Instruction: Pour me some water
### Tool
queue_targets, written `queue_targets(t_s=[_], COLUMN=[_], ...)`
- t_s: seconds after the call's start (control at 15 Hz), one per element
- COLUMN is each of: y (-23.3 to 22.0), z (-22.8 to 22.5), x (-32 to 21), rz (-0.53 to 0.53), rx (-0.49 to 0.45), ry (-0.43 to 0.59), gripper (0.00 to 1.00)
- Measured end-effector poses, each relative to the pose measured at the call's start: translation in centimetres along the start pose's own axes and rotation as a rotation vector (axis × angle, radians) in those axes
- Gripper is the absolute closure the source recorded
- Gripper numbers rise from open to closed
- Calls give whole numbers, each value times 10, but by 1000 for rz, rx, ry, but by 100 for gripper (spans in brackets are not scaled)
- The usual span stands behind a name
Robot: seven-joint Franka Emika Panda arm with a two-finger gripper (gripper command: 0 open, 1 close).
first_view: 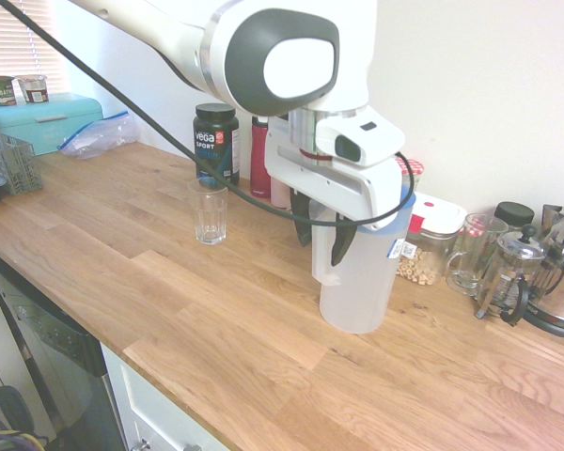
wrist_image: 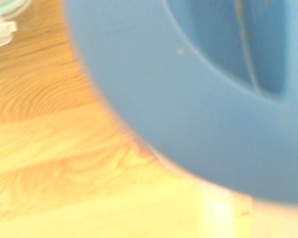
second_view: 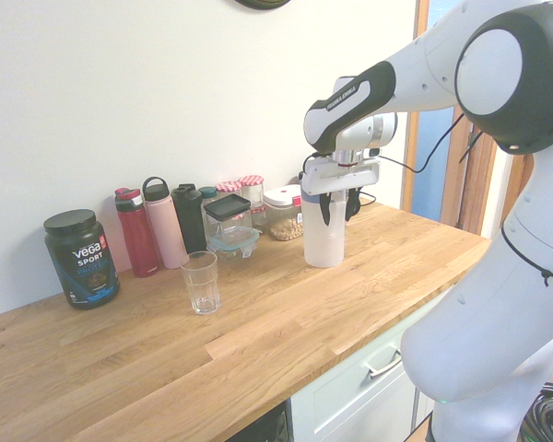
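Observation:
A tall translucent white water pitcher (first_view: pixel 357 282) with a blue lid stands upright on the wooden counter (first_view: pixel 169 301). It also shows in the second exterior view as the pitcher (second_view: pixel 323 241). My gripper (first_view: pixel 321 233) hangs at its top edge. The dark fingers are apart, one on each side of the handle area, so the gripper is open. An empty clear glass (first_view: pixel 209 213) stands to the side, near the bottles; the same glass (second_view: pixel 200 283) shows in the second exterior view. The wrist view is filled by the blurred blue lid (wrist_image: pixel 188 99).
A black Vega tub (first_view: pixel 216 141) and several bottles (second_view: pixel 138 232) line the wall behind the glass. Beside the pitcher are a cereal container (first_view: pixel 423 249), a glass mug (first_view: pixel 470 252) and a French press (first_view: pixel 512 277). A dish rack (first_view: pixel 5 160) sits at the far end.

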State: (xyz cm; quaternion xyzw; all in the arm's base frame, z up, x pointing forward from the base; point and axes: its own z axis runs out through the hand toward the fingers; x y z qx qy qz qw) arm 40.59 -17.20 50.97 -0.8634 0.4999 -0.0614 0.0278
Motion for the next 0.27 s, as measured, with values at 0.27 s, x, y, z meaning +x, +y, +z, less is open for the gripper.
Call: queue_targets(t_s=[0.27], y=[6], z=[-45], x=[-53], rz=[-140], rx=[-29], ry=[-69], gripper=[0])
